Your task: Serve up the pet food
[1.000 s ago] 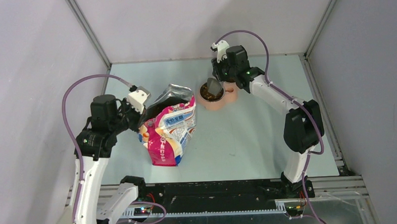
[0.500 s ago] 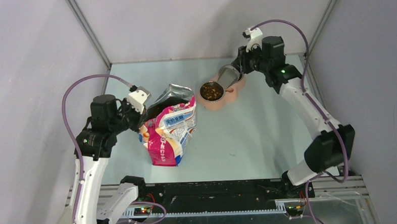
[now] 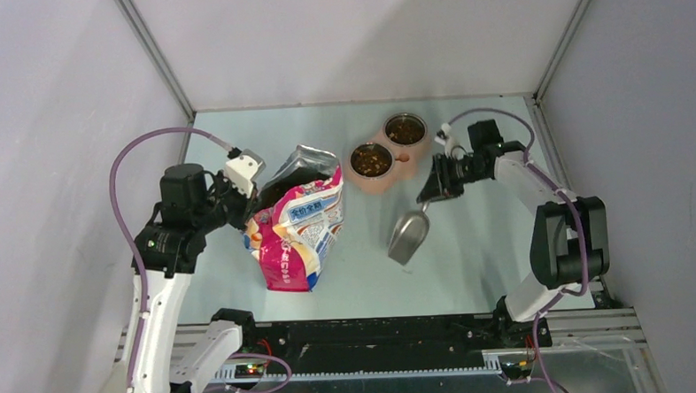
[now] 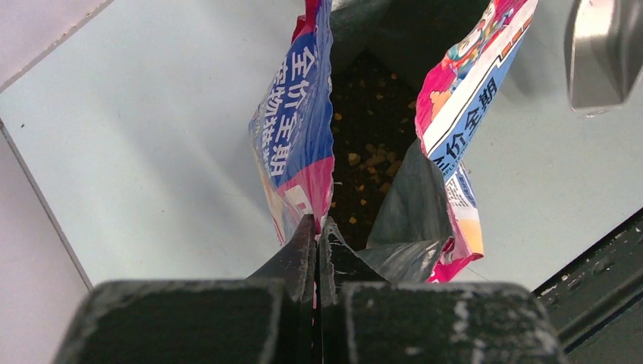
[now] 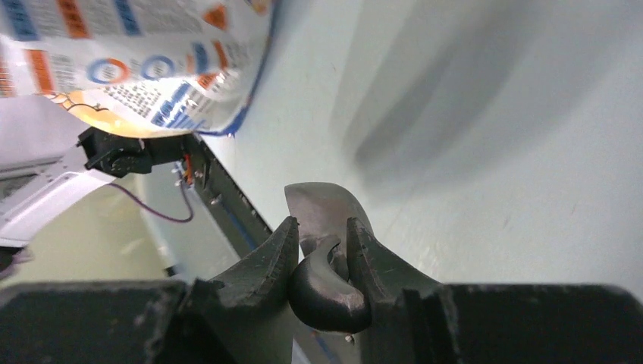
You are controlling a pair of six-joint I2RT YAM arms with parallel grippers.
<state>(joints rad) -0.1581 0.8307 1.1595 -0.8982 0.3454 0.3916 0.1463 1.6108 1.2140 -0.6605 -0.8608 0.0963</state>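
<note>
Bench (image 3: 471,262), pale and smooth, carries a crinkled pink-white-blue bag (image 3: 297,230). Only the left wrist view looks down its gaping mouth to the pet food (image 4: 365,155) inside, with the left hand (image 4: 317,236) pinched tight on the bag's rim. A peach feeder (image 3: 372,186) holds two round bowls, both filled with pet food. The right hand (image 5: 322,254) grips the grey metal scoop (image 3: 408,236) by its handle.

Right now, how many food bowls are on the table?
2. One metal bowl sits just right of the pet food bag; the other bowl is behind it, toward the back right. Both hold kibble and share a pink holder.
</note>
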